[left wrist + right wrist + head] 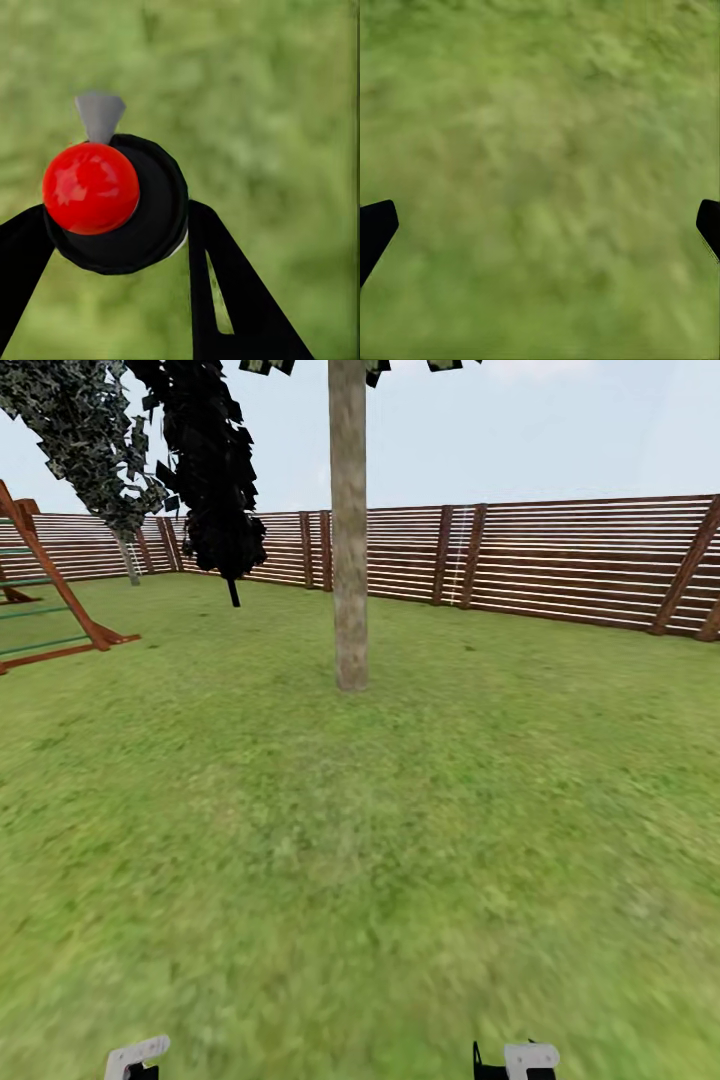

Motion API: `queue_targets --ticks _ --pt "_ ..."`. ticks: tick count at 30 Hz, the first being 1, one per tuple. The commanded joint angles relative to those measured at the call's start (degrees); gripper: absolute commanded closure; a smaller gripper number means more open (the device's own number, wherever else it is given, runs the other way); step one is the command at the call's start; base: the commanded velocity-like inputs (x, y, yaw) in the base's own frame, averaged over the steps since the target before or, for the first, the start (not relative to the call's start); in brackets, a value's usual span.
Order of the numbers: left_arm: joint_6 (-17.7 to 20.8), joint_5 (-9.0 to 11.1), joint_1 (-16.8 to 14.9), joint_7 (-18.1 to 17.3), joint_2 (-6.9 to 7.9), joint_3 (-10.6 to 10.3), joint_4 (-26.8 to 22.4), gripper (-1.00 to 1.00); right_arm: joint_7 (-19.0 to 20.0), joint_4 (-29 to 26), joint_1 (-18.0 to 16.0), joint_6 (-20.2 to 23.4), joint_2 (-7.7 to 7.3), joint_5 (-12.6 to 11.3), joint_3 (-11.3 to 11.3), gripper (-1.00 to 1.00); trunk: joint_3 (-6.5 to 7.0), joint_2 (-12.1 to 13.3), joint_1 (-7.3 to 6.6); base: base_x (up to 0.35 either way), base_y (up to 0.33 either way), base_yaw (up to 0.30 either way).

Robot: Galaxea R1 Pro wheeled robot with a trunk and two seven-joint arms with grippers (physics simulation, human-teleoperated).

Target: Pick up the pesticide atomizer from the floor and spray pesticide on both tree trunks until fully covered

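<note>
Currently, the left gripper is clamping the pesticide atomizer while the tree trunk is standing straight ahead across the lawn, right gripper gaping wide.

I have the tree trunk standing straight ahead on the lawn, with the fence running behind it and along the right. A conifer stands left of the trunk, nearer the fence, and a wooden frame sits at the far left. The atomizer sits between my left gripper's fingers, over grass.
</note>
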Motion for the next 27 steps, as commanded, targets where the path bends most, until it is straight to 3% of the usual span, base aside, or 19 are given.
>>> queue_targets --ticks 1,27 --pt "-0.2 0.3 0.0 -0.3 0.0 0.2 0.1 1.0 -0.6 0.1 0.0 0.0 0.0 0.3 0.4 -1.0 -0.05 0.0 0.03 0.339 0.0 0.0" --pt "-0.2 0.3 0.0 -0.3 0.07 0.3 0.1 1.0 -0.7 0.1 0.0 0.0 -0.01 0.3 0.4 -1.0 -0.05 0.0 0.03 0.339 0.0 0.023"
